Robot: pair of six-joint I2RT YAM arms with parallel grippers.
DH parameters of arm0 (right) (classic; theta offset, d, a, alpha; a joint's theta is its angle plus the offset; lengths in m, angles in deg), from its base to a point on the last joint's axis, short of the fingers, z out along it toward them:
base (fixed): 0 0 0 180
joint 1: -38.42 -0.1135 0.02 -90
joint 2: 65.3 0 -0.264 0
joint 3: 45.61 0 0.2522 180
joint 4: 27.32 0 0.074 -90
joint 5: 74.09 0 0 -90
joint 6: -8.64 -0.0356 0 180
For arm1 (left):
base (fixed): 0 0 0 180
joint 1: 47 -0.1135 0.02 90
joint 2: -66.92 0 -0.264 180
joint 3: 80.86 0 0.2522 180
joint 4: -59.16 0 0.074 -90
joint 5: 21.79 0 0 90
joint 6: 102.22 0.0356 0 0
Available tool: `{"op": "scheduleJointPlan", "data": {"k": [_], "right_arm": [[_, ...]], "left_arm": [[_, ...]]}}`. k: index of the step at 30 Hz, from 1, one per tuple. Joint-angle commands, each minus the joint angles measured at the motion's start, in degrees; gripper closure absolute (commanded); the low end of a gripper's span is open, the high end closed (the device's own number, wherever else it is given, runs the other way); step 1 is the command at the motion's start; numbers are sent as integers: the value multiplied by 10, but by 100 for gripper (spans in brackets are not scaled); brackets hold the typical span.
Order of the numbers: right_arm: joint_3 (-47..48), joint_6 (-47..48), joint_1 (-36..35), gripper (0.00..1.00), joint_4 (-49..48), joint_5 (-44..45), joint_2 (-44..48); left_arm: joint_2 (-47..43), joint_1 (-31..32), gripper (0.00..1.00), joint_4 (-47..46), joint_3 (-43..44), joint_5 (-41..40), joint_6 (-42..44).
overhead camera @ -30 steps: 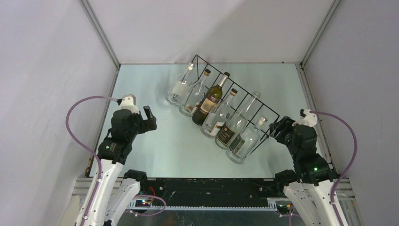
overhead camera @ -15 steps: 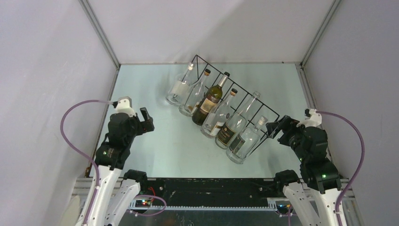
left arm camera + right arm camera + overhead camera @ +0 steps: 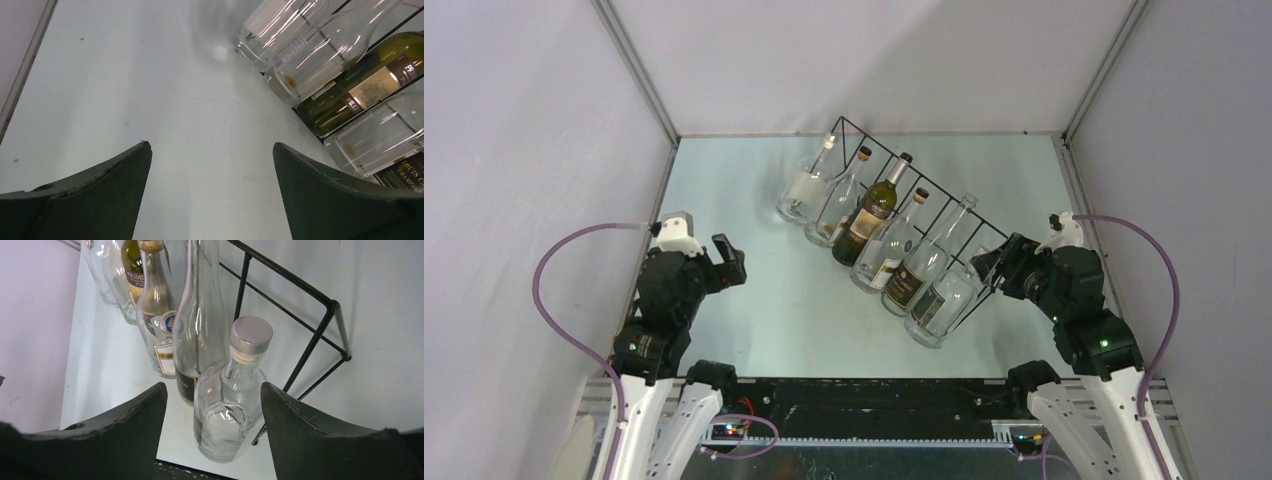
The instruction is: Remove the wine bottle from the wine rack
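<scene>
Right wrist view: we find the right fingers (image 3: 300,430) released, poised before the silver-capped clear glass wine bottle (image 3: 227,410); next, we judge, clench its neck.

Black wine rack (image 3: 929,181); dark green bottle (image 3: 865,215), tan label.

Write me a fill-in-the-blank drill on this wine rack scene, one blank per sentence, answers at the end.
The wine rack holds ____ bottles. The only dark green bottle sits ____ from the rack's far end. The clear bottle in front of the right gripper has a ____ cap. The left gripper hovers over the table with its jaws ____.
Missing words: six; third; silver; open.
</scene>
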Motion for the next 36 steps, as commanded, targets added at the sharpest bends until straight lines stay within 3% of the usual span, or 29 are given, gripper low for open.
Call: {"op": "scheduleJointPlan", "data": {"k": [1,8,31,36], "right_arm": [[-17,-44,-27,29,-43,46,-13],[-46,-67,-50,34,-60,122,-24],[-96,-89,-57,47,-176,149,-116],[-101,-89,-65,55,-197,155,-135]], "left_arm": [[-23,3,2,-7,-14,-4,4],[-22,3,2,-15,-21,-6,8],[-14,3,2,-20,-24,4,11],[-12,3,2,-21,-25,5,11]]}}
